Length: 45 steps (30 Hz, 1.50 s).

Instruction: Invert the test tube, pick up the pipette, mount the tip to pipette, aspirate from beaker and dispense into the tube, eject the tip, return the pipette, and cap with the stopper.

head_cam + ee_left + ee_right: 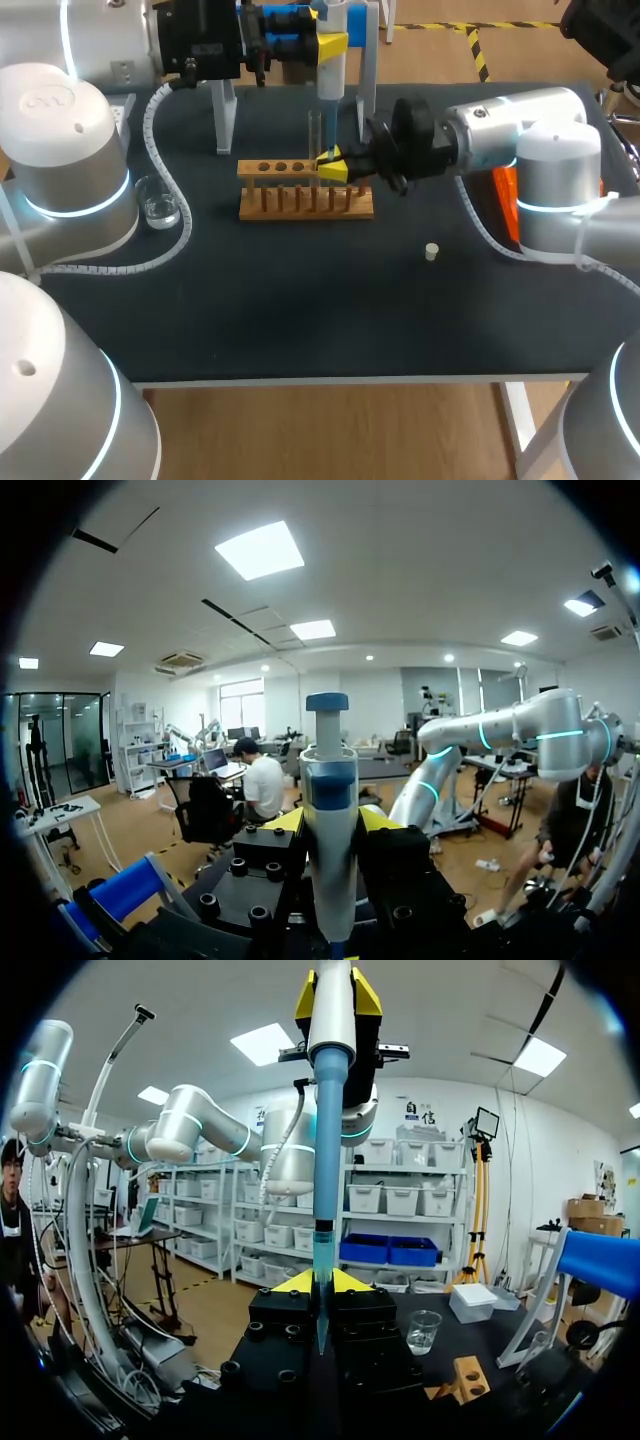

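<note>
Blue pipette (pixel 330 80) upright in left claw (pixel 332 44)

The pipette (pixel 330 850) was white and blue, the rack (pixel 305 203) tan wood, the stopper (pixel 431 251) cream, the table (pixel 300 300) black, the beaker (pixel 158 203) at nine o'clock clear

Bright, even light from ceiling panels (pixel 259 550), soft shadows on dark table (pixel 300 320)

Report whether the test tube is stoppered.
Unstoppered: the stopper lies loose on the table, apart from the test tube, whose mouth is open beside the pipette.
</note>
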Tool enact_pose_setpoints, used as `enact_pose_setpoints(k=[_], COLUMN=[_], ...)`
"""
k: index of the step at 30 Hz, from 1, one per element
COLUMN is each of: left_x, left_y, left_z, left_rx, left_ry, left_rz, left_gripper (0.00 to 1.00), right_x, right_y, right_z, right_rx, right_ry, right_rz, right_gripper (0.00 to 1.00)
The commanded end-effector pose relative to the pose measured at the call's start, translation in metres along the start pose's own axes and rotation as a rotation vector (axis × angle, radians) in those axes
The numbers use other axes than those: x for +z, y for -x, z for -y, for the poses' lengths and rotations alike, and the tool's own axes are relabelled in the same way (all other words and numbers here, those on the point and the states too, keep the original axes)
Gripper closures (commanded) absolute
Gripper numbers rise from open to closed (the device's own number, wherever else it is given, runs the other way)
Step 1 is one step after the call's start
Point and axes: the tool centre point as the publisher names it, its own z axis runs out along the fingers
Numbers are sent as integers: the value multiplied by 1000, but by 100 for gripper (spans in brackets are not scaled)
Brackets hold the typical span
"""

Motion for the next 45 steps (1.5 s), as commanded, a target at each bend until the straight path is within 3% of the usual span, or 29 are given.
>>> enact_pose_setpoints(k=[1, 29, 30, 31, 32, 45], left_x=[-1, -1, -1, -1, -1, -1], left_y=[0, 0, 0, 0, 0, 0], left_z=[-3, -3, -3, -3, -3, -3], left_rx=[1, 1, 1, 1, 1, 1], left_ry=[0, 0, 0, 0, 0, 0], left_rz=[0, 0, 0, 0, 0, 0], left_gripper=[100, 100, 100, 100, 100, 100], right_x=[1, 3, 2, 2, 2, -14], right_y=[1, 9, 8, 7, 7, -2], right_z=[-6, -32, -31, -29, -27, -7], right_rx=[-3, -41, -38, -35, -33, -3], right_ry=[-3, 3, 1, -2, -4, -25], right_rz=[3, -7, -5, -2, -2, 13], right_gripper=[100, 100, 75, 33, 0, 0])
